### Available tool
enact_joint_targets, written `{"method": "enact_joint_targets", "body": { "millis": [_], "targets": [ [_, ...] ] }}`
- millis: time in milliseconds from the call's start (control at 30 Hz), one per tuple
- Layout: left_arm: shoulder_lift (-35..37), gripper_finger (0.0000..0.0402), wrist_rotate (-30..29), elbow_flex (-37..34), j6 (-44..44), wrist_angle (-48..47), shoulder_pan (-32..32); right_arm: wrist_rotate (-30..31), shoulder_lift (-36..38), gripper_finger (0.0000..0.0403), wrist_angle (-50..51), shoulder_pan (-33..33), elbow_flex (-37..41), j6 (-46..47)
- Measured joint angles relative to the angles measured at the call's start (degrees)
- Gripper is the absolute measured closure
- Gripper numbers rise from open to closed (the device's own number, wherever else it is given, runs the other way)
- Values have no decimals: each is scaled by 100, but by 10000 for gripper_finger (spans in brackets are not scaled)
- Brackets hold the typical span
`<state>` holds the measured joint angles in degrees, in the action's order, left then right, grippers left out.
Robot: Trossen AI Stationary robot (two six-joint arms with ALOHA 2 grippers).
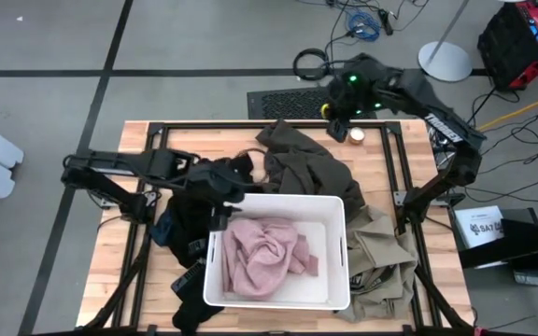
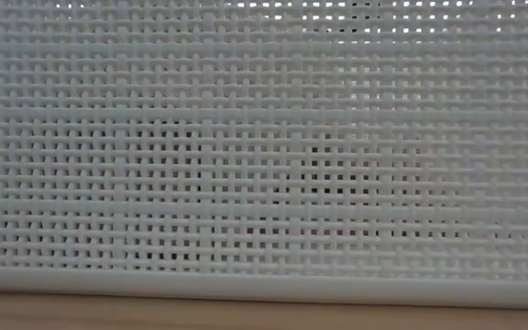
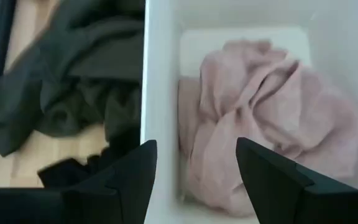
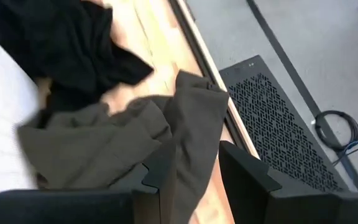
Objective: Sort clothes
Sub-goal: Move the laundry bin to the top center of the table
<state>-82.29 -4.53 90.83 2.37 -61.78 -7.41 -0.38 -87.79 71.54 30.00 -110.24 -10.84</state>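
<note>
Fingers spread and empty: left gripper (image 3: 194, 171) hangs over the white bin (image 1: 336, 280), pink garment (image 1: 261, 257) lying released inside.
Right gripper (image 4: 191, 171), fingers parted and empty, moves at the table's back edge beside the olive garment (image 1: 302, 168); other clothes surround the bin, presumably unsorted.

The low view is filled by the white bin's (image 2: 264, 137) mesh wall, which hides the clothes, both arms and the room behind; only a strip of desk (image 2: 264, 316) shows under it. From above, the black clothes (image 1: 190, 229) lie partly under the left arm and the bin rim. The tan garment (image 1: 381, 257) is partly hidden by the bin wall and drapes over the black frame rail.
</note>
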Motion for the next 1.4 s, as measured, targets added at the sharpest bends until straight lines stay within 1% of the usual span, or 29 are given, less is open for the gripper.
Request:
{"method": "enact_joint_targets", "body": {
  "millis": [100, 133, 200, 333, 367, 433, 500, 600, 733, 1067, 1167, 1233, 1333, 1400],
  "targets": [
    [-119, 172, -350, -16, -282, -108, 189, -2, -2, 293, -546, 47, 582, -332],
    [-127, 172, -339, -16, -364, -111, 275, -3, -2, 293, -707, 70, 735, -377],
    [-126, 172, 18, -16, -570, -56, 483, 0, -5, 293, -947, 124, 966, -393],
    [-126, 171, 142, -16, -891, -289, 973, 2, -5, 293, -1223, 194, 1223, -428],
    [-132, 171, 299, -18, -916, -299, 1121, 2, -5, 293, -1236, 203, 1246, -444],
    [-173, 171, 831, -18, -944, -267, 1370, 0, -5, 293, -1316, 222, 1268, -474],
    [-213, 171, 1178, -32, -1058, -249, 1516, 0, -5, 293, -1369, 239, 1268, -488],
    [-318, 171, 1391, -132, -1180, -269, 1585, 0, -5, 293, -1449, 262, 1268, -484],
    [-553, 171, 1816, -306, -1232, -283, 1597, 1, -2, 293, -1444, 267, 1268, -488],
    [-1391, 174, 1787, -313, -1471, -632, 1553, 4, -2, 293, -1477, 269, 1268, -491],
    [-1523, 196, 1786, -315, -1531, -687, 1552, 1, -2, 293, -1477, 288, 1268, -549],
    [-1576, 224, 1787, -314, -1537, -692, 1554, 4, -2, 293, -1477, 323, 1268, -588],
    [-1584, 286, 1805, -311, -1600, -688, 1549, 8, 0, 293, -1479, 408, 1268, -637],
    [-1582, 341, 1851, -309, -1630, -686, 1542, 5, 0, 293, -1491, 483, 1268, -638]
  ]
}}
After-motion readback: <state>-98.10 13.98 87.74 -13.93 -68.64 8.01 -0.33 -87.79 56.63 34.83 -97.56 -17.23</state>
